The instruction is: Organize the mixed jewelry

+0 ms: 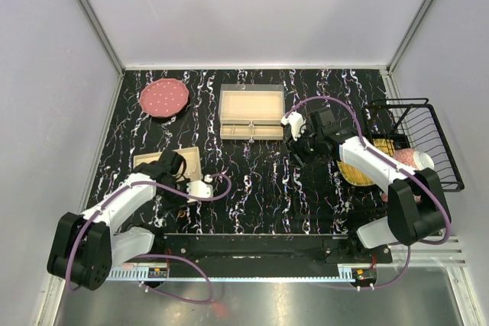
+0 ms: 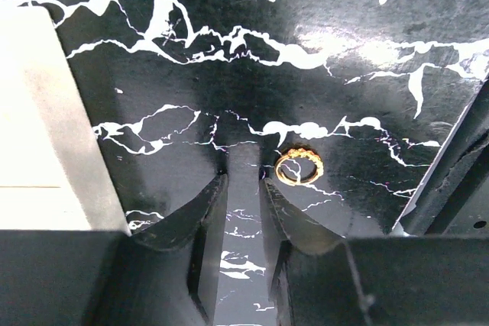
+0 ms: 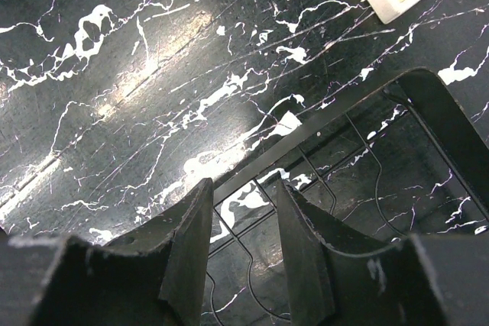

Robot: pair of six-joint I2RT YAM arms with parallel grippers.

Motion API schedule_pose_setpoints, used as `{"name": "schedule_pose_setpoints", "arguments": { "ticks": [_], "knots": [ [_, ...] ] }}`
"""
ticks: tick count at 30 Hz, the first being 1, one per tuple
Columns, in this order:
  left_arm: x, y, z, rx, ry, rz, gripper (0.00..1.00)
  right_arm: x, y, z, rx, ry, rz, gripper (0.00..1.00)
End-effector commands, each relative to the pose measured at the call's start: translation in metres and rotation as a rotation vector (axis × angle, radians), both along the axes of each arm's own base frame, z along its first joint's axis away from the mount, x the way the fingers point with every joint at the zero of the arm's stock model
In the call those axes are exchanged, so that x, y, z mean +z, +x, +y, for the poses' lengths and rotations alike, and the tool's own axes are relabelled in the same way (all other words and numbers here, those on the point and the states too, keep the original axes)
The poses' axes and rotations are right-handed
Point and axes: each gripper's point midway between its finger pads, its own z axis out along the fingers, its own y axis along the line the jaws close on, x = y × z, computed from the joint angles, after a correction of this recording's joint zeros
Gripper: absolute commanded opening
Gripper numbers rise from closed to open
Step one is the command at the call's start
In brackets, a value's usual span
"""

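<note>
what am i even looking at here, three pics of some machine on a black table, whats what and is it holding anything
Two robot arms are bolted at the near edge of a black marbled table. The overhead view shows both; each of the other two pictures comes from a camera on one wrist, looking past its own two fingers. The left end effector hangs open just above the table, empty, with a small gold ring lying right beside its fingertips. The right end effector is also open and empty, over the rim of a black wire basket. Also on the table: a beige tray, a pink plate and a smaller beige tray by the left arm.
</note>
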Motion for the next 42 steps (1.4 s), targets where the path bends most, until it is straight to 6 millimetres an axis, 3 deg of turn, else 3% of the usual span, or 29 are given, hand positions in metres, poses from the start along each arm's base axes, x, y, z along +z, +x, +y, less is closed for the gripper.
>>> {"name": "schedule_pose_setpoints", "arguments": {
  "ticks": [1, 9, 31, 42],
  "knots": [
    [-0.003, 0.007, -0.005, -0.017, -0.008, -0.026, 0.29, 0.009, 0.012, -0.001, -0.005, -0.005, -0.047, 0.45],
    [-0.003, -0.003, -0.007, -0.029, -0.008, -0.046, 0.29, 0.012, 0.011, 0.000, 0.000, -0.001, -0.052, 0.45],
    [0.022, 0.002, -0.016, -0.057, -0.053, -0.081, 0.31, 0.005, 0.009, -0.002, 0.003, -0.012, -0.029, 0.46],
    [0.017, -0.007, -0.021, -0.081, -0.068, -0.045, 0.31, 0.004, 0.008, -0.002, 0.003, -0.018, -0.027, 0.46]
  ]
}}
